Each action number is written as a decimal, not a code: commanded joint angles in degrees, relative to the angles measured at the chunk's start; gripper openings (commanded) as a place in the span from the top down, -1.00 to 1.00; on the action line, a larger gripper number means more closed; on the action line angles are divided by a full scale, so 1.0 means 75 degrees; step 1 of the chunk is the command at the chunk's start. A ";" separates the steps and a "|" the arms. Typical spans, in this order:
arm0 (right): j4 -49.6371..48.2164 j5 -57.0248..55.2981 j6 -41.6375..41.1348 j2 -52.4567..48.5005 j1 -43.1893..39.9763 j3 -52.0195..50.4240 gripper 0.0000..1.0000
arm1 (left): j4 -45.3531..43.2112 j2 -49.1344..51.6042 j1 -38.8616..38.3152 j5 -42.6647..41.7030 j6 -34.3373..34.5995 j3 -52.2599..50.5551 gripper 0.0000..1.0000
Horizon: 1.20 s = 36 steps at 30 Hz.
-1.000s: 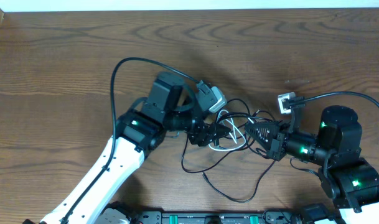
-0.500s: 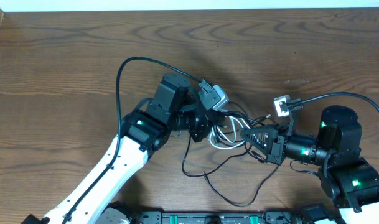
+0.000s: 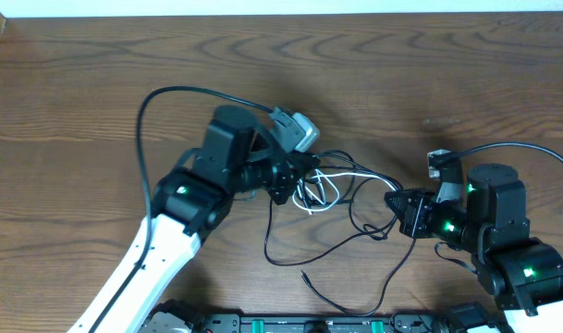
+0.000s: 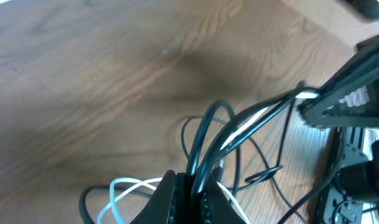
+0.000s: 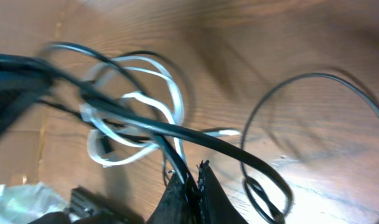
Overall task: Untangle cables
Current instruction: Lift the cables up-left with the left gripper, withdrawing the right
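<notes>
Well, both arms have hold of the same bundle. The left pincer [image 3: 298, 178] is clamped shut on the cables [image 3: 353, 178] near the middle of the desk [image 3: 96, 83]. The right pincer [image 3: 393, 197] is closed on them too, further toward the desk's right edge.

Between the two tips a short run of black cord and white cord is drawn fairly straight, so the bundle's long axis lies left to right across the desk, from one pincer to the other. The knot itself sits just beside the left pincer, where the white cord [image 3: 325, 192] curls in small loops, so the left arm is the nearer one to it.

In the left wrist view, several black strands rise from between the shut fingers [image 4: 167, 199], and a white one passes behind them. In the right wrist view, a black strand runs into the closed fingers [image 5: 211, 199], with the white loops beyond.

Slack black loops [image 3: 290, 250] trail toward the near edge of the desk, one ending in a small plug [image 3: 304, 275]. I'd guess any pull apart would run along that left-to-right line, and those loops crossing under it could cinch tighter.

The thick wire to the left arm [image 3: 156, 102] and the thick wire to the right arm [image 3: 531, 148] arch well apart from the bundle.
</notes>
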<state>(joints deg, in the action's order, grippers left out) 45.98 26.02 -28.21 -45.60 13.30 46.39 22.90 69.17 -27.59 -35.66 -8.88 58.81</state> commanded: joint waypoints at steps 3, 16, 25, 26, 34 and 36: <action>0.0382 -0.0178 0.0070 0.0044 -0.0047 0.0152 0.98 | -0.0038 -0.0408 0.0402 0.0111 0.0233 0.0090 0.85; 0.1122 0.0099 0.1801 0.0044 -0.0047 0.0152 0.98 | -0.0358 -0.0458 0.0959 0.1279 0.1786 0.0090 0.85; 0.2025 -0.3978 -0.0740 -0.0026 -0.0047 0.0114 0.98 | -0.1492 -0.1142 0.1192 0.1218 0.2608 0.0090 0.85; 0.2034 -0.4150 -0.0877 -0.0055 -0.0047 0.0085 0.98 | -0.1553 -0.1253 0.1192 0.1218 0.2605 0.0090 0.85; 0.1894 -0.4476 -0.1355 -0.0673 -0.0047 -0.0058 0.98 | -0.1635 -0.2288 0.1192 0.1378 0.2541 0.0090 0.85; 0.1883 -0.4450 -0.1352 -0.0918 -0.0047 -0.0058 0.98 | -0.1582 -0.2439 0.1192 0.1600 0.2541 0.0090 0.84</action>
<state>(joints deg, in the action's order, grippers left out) 59.99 -3.33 -35.88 -50.48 13.30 46.72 11.46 52.62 -19.22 -27.46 9.43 58.78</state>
